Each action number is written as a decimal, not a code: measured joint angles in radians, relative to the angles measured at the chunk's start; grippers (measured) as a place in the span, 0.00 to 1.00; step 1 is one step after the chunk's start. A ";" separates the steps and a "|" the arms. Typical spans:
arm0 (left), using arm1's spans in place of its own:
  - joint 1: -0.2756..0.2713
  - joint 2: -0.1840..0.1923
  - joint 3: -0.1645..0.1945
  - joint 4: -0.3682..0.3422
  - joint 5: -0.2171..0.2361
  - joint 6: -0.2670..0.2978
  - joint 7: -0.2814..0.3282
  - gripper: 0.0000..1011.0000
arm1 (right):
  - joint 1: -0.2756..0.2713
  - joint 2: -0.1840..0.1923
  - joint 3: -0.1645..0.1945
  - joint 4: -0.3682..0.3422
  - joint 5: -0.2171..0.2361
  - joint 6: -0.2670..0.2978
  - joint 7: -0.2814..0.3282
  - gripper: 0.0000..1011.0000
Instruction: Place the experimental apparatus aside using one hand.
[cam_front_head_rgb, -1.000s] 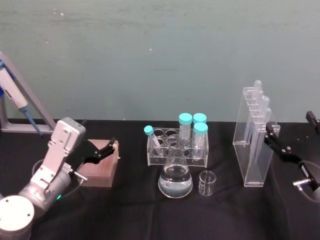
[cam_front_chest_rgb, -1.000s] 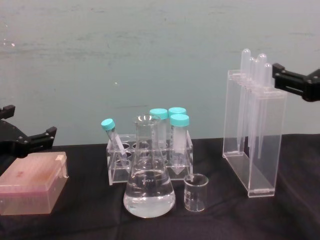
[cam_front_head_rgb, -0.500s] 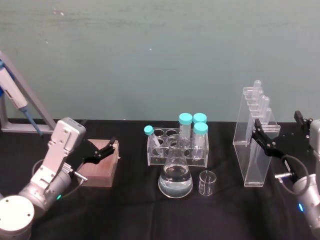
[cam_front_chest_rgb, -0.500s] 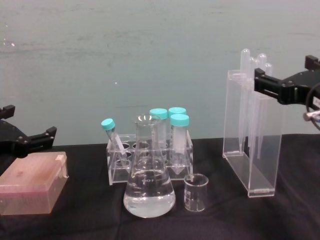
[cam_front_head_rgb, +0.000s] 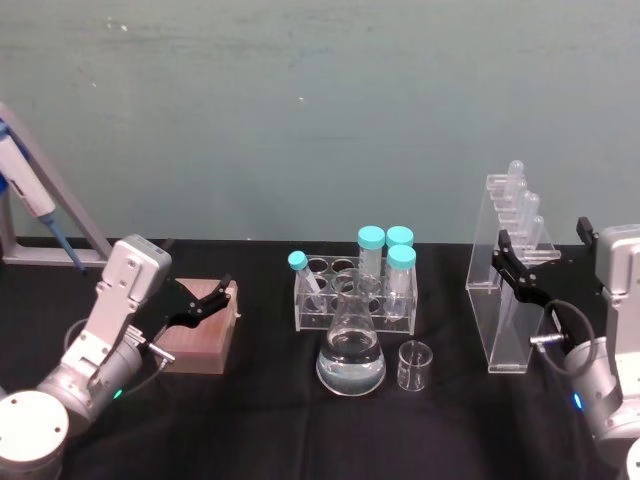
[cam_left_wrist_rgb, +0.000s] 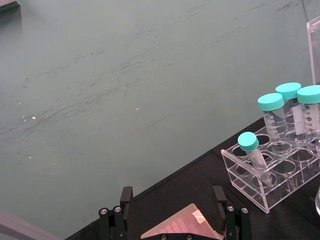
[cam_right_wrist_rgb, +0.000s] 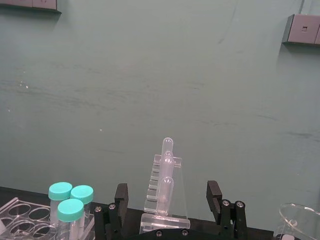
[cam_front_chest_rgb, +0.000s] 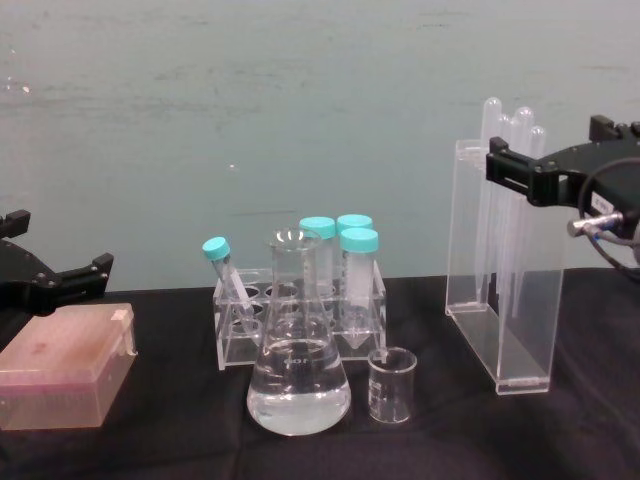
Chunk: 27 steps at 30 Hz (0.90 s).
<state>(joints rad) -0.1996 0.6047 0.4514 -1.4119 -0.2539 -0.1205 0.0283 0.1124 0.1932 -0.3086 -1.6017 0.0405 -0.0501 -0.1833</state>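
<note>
Working side: right gripper (cam_front_head_rgb: 543, 236) is up at the right of the black table (cam_front_head_rgb: 260, 410), level with the upper part of the acrylic stand (cam_front_head_rgb: 500, 325). Its fingers (cam_right_wrist_rgb: 121, 199) are spread wide, holding nothing. In the head view one finger crosses in front of the stand's upper front edge and the other sits off to the stand's right. The right wrist view puts the stand between the two fingers but farther out, so probably no contact, can't confirm.

The acrylic stand is upright, tall and narrow, right of centre on the table. The pipettes (cam_front_head_rgb: 518, 192) hang in its top slots, bulbs poking above.

Centre front, the flask (cam_front_head_rgb: 351, 358) is upright with clear liquid in the bottom. The small beaker (cam_front_head_rgb: 414, 366) is just beside it on the right, upright, apart from the stand.

Directly behind the flask is a clear tube rack (cam_front_head_rgb: 318, 302). Three teal-capped tubes (cam_front_head_rgb: 401, 260) stand upright at its right end, and a smaller tube (cam_front_head_rgb: 300, 268) leans at the left front.

Writing: printed graduation lines and digits on the tubes in the left wrist view, too small to read. There is a faint mark on the flask body in the chest view, unreadable.

Far left, the left gripper (cam_left_wrist_rgb: 172, 200) is parked, fingers apart, hovering over a pink box (cam_front_chest_rgb: 65, 365) and gripping nothing. A blue-and-white pipettor (cam_front_head_rgb: 28, 190) sits on a grey frame at the back left.
</note>
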 joint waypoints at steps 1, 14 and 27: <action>0.000 0.000 0.000 0.000 0.000 0.000 0.000 0.99 | 0.004 -0.007 0.001 0.009 -0.006 -0.001 -0.001 0.99; 0.000 0.000 0.000 0.000 0.000 0.000 0.000 0.99 | 0.040 -0.057 0.008 0.086 -0.058 -0.056 0.006 0.99; 0.000 0.000 0.000 0.000 0.000 0.000 0.000 0.99 | 0.049 -0.097 0.037 0.119 -0.099 -0.057 -0.002 0.99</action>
<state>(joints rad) -0.1995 0.6047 0.4514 -1.4119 -0.2539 -0.1205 0.0283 0.1617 0.0963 -0.2716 -1.4830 -0.0588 -0.1072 -0.1857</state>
